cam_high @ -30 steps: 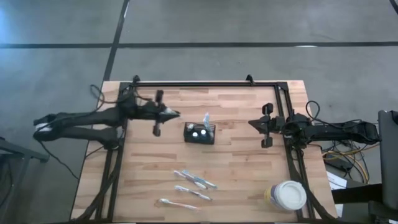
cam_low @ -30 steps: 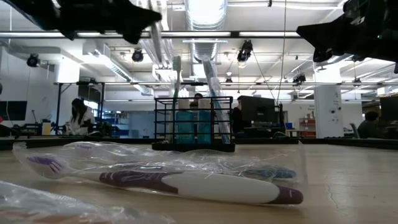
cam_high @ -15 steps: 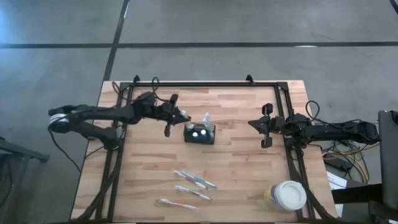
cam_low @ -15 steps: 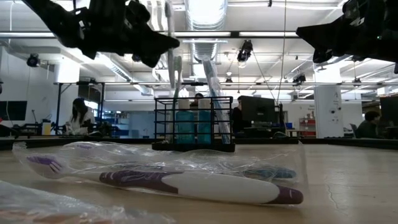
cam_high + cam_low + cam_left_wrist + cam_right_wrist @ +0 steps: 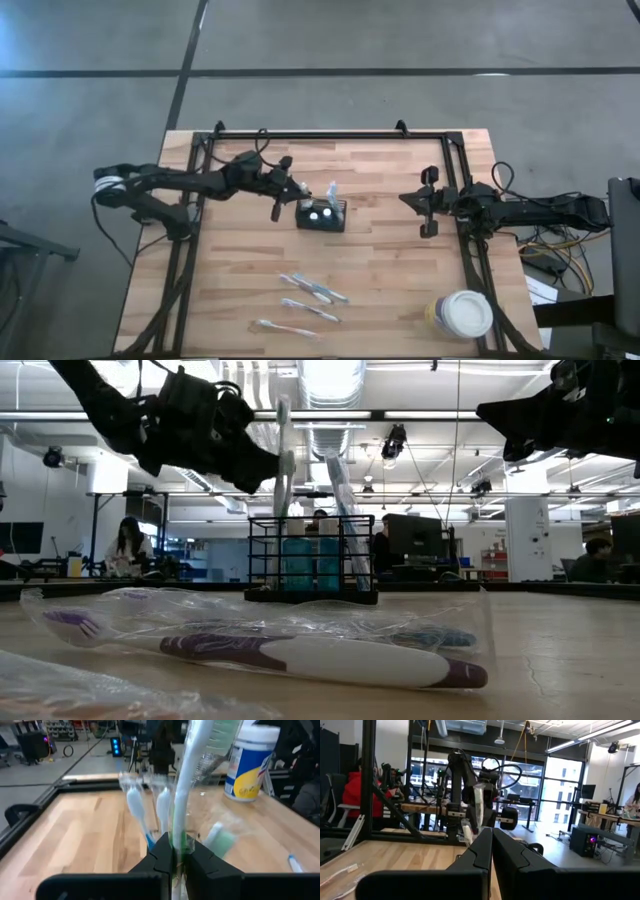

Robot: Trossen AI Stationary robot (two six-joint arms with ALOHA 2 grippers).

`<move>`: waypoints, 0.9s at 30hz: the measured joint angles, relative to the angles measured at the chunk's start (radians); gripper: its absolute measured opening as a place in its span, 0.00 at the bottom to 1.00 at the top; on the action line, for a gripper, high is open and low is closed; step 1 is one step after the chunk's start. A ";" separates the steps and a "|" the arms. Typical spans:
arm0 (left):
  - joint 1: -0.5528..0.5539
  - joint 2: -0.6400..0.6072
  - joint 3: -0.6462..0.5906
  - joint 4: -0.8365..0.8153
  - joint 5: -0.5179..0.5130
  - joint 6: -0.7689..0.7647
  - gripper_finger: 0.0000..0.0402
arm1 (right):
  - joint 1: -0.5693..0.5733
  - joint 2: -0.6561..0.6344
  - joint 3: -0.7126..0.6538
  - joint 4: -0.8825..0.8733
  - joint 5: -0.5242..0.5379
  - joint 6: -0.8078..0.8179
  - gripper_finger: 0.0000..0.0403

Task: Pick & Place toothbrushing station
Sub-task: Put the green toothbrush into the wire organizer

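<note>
From table height I see the left gripper clamped on an upright white toothbrush just above the black toothbrushing station. Bagged toothbrushes lie in the foreground. The right arm hangs at upper right; people sit beyond.

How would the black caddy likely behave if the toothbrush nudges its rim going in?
The toothbrushing station looks light: thin open wire sides. It stands wider than tall in the low view, with brushes already upright inside, so it may tip or slide on the smooth wooden table. The left gripper holds the toothbrush beside it.
</note>
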 joint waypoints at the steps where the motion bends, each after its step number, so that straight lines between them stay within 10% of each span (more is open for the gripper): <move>1: 0.000 0.009 -0.002 -0.001 0.000 0.005 0.06 | 0.000 0.000 0.000 0.000 0.000 0.000 0.02; 27: 0.011 0.168 -0.066 0.151 -0.008 0.032 0.16 | 0.000 0.000 0.000 0.018 0.000 0.002 0.02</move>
